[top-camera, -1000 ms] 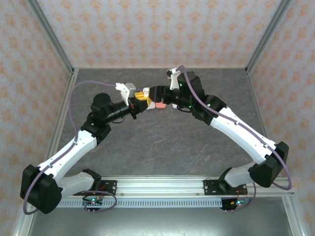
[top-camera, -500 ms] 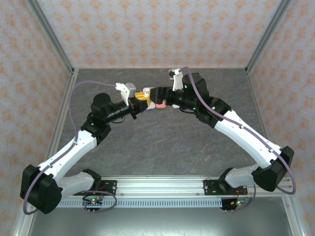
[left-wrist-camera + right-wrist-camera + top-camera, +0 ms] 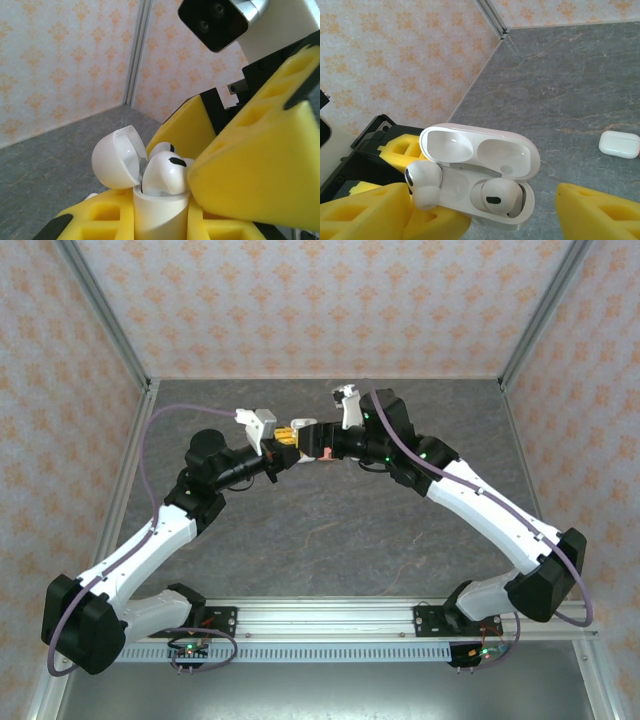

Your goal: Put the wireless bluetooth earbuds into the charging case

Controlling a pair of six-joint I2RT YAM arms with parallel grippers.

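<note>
The loose earbud (image 3: pixel 422 184) stands with its rounded head proud of the left well of the open case (image 3: pixel 451 186), leaning against one yellow finger of the right gripper (image 3: pixel 480 200). The seated earbud (image 3: pixel 496 196) lies low in the other well. Both look like hard, glossy plastic: probably feather-light and stiff, but slippery and easy to flick out with a sideways nudge. The best hold is likely across the bulb of the head, or a soft press straight down on its top, keeping clear of the thin stem. The lid (image 3: pixel 485 150) is tipped back on a hinge that looks delicate. The right gripper's fingers stand wide apart, clamping nothing. The left gripper (image 3: pixel 160 220) is closed on the case body, holding it upright above the table (image 3: pixel 580 75); its smooth shell could twist between the foam pads under pressure. A second case (image 3: pixel 619 144) lies shut on the table, well apart.
</note>
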